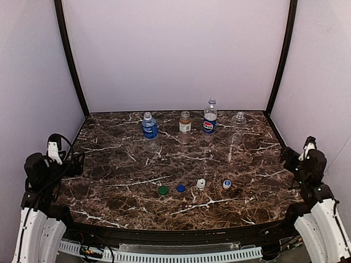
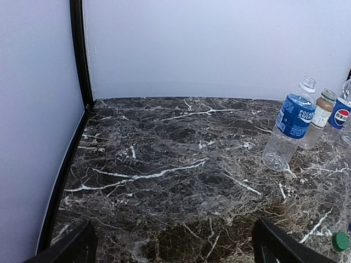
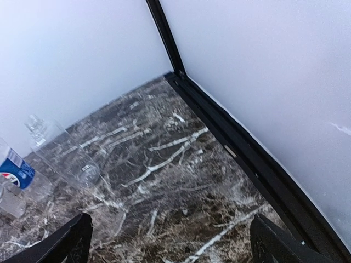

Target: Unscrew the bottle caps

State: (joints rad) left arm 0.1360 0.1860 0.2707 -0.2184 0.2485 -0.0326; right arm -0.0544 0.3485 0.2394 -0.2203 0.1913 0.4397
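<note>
Four bottles stand in a row at the back of the table: the blue-label one [image 1: 149, 129], the brown-filled one [image 1: 185, 126], the Pepsi one [image 1: 209, 119] and the plain clear one [image 1: 237, 129]. Their necks look bare. Four caps lie in a row near the front: green [image 1: 163, 190], dark blue [image 1: 180, 188], white [image 1: 201, 184], and white with a blue mark [image 1: 227, 184]. My left gripper [image 1: 74, 161] [image 2: 175, 252] is open and empty at the left edge. My right gripper [image 1: 288, 159] [image 3: 173, 249] is open and empty at the right edge. Both are far from the caps and bottles.
The dark marble table [image 1: 120, 164] is enclosed by white walls with black corner posts [image 1: 70, 60]. The left wrist view shows the blue-label bottle [image 2: 293, 123], brown bottle [image 2: 323, 112] and green cap [image 2: 341, 241]. The right wrist view shows the clear bottle [image 3: 60, 153] and Pepsi bottle [image 3: 13, 175].
</note>
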